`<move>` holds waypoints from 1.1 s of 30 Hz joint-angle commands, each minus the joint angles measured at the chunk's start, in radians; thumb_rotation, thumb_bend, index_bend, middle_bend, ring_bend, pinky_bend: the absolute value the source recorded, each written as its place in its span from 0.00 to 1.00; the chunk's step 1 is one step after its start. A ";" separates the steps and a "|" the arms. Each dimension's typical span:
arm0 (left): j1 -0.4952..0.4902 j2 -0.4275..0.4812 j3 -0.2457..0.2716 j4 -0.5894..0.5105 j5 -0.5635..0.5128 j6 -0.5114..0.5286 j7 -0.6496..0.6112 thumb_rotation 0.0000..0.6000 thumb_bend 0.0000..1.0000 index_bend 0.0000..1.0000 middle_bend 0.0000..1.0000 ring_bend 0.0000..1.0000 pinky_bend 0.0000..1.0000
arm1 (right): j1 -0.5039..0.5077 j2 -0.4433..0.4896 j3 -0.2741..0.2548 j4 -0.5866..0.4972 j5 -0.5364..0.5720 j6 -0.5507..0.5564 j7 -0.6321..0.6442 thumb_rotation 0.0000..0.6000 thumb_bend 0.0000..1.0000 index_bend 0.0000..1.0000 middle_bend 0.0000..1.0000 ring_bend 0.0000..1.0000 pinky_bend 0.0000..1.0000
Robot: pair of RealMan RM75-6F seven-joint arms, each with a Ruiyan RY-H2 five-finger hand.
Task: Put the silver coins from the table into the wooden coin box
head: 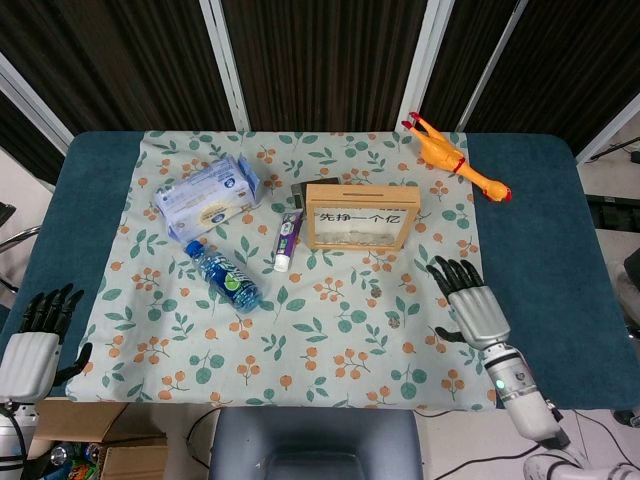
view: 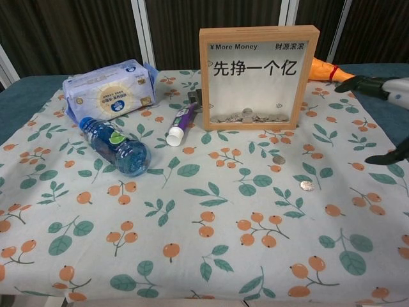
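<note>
The wooden coin box (head: pixel 360 216) (view: pixel 259 77) stands upright mid-cloth, its glass front showing several coins at the bottom. Two silver coins lie on the cloth in front of it, the nearer one to the box (head: pixel 377 291) (view: pixel 278 160) and the other (head: pixel 394 322) (view: pixel 307 185) closer to the table's front. My right hand (head: pixel 470 306) (view: pixel 388 96) hovers open over the cloth's right part, fingers spread, to the right of both coins and holding nothing. My left hand (head: pixel 35 338) stays open at the table's front left corner, off the cloth.
A tissue pack (head: pixel 207 196), a blue water bottle (head: pixel 224 275) and a purple toothpaste tube (head: pixel 288 240) lie left of the box. A rubber chicken (head: pixel 455 158) lies at the back right. A small dark object (head: pixel 298 189) sits behind the box's left corner.
</note>
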 commanded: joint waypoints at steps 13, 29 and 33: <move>0.010 -0.023 0.015 0.061 -0.003 -0.008 -0.043 1.00 0.37 0.00 0.00 0.00 0.00 | 0.096 -0.228 -0.015 0.242 -0.031 0.019 -0.046 1.00 0.34 0.43 0.00 0.00 0.00; 0.008 -0.028 0.013 0.079 -0.002 -0.011 -0.055 1.00 0.38 0.00 0.00 0.00 0.00 | 0.131 -0.416 -0.006 0.501 -0.042 0.047 0.049 1.00 0.38 0.55 0.02 0.00 0.00; 0.007 -0.029 0.012 0.082 -0.008 -0.017 -0.054 1.00 0.38 0.00 0.00 0.00 0.00 | 0.141 -0.444 -0.003 0.543 -0.030 0.030 0.046 1.00 0.39 0.53 0.02 0.00 0.00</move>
